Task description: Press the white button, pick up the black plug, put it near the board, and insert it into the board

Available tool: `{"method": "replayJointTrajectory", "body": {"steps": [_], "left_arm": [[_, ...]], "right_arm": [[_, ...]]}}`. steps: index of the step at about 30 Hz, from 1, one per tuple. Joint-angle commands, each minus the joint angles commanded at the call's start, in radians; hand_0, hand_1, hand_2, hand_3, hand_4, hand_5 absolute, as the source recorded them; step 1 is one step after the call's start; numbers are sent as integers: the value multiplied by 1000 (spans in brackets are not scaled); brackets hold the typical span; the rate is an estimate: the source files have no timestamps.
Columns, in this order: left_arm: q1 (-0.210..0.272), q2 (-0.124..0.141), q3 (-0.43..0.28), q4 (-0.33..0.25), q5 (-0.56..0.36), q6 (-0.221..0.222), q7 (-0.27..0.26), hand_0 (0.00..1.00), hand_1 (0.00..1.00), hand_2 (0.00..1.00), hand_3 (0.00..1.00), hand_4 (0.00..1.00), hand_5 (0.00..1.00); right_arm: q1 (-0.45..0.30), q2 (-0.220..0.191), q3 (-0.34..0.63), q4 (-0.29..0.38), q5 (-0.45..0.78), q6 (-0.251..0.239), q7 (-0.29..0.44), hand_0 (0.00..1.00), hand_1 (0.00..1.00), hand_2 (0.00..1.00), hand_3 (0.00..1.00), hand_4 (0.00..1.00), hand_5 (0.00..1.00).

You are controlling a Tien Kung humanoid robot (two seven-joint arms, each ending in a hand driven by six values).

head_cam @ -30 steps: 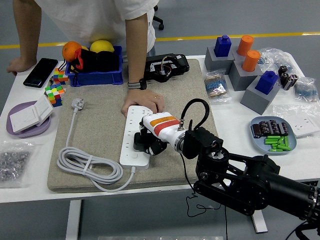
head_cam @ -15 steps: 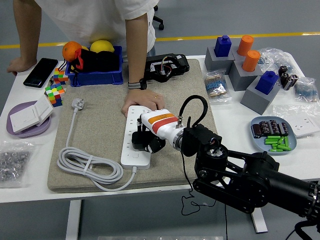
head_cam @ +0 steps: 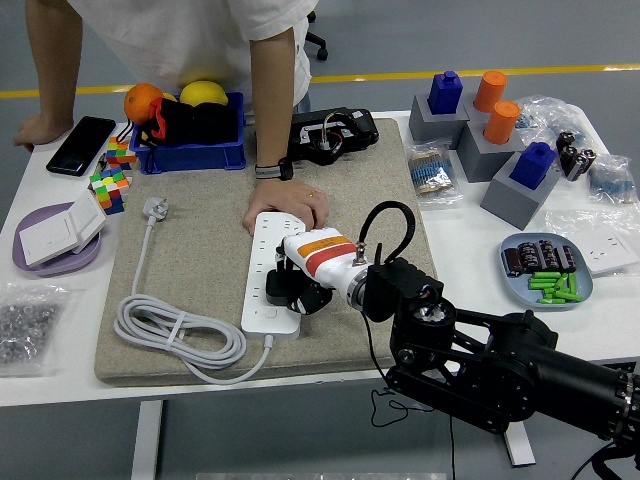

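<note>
A white power strip [head_cam: 262, 262] lies lengthwise on the grey mat [head_cam: 200, 260]. Its white cable [head_cam: 170, 330] is coiled to the left and ends in a white plug [head_cam: 153, 208]. My right hand [head_cam: 292, 292], with a white and orange wrist, is down on the strip's near half. Its dark fingers are curled on a black plug [head_cam: 277, 292] that sits against the strip's sockets. I cannot tell how deep the plug sits. A person's hand [head_cam: 290, 207] presses on the strip's far end. My left arm is out of view.
A blue bin [head_cam: 190, 150] with fruit, a phone [head_cam: 80, 145] and puzzle cubes [head_cam: 108, 185] stand at the back left. A black device [head_cam: 335, 133] lies behind the strip. Grey blocks with pegs [head_cam: 500, 140] and a blue plate [head_cam: 548, 270] are on the right, a purple plate [head_cam: 55, 262] on the left.
My right hand shifted slightly left over the strip, then settled a little lower and nearer, still holding the black plug. The person's hand has stayed on the strip's far end.
</note>
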Motion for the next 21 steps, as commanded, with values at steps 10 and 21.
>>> {"method": "replayJointTrajectory", "body": {"steps": [10, 21], "left_arm": [[6, 1, -5, 0, 5, 0, 3, 653, 655, 651, 651, 621, 9], [3, -2, -2, 0, 4, 0, 2, 653, 655, 652, 651, 621, 9]], "right_arm": [[-4, 0, 22, 19, 25, 1, 24, 313, 381, 431, 485, 752, 2], [-2, 0, 43, 32, 46, 25, 23, 391, 487, 537, 433, 971, 87]]}}
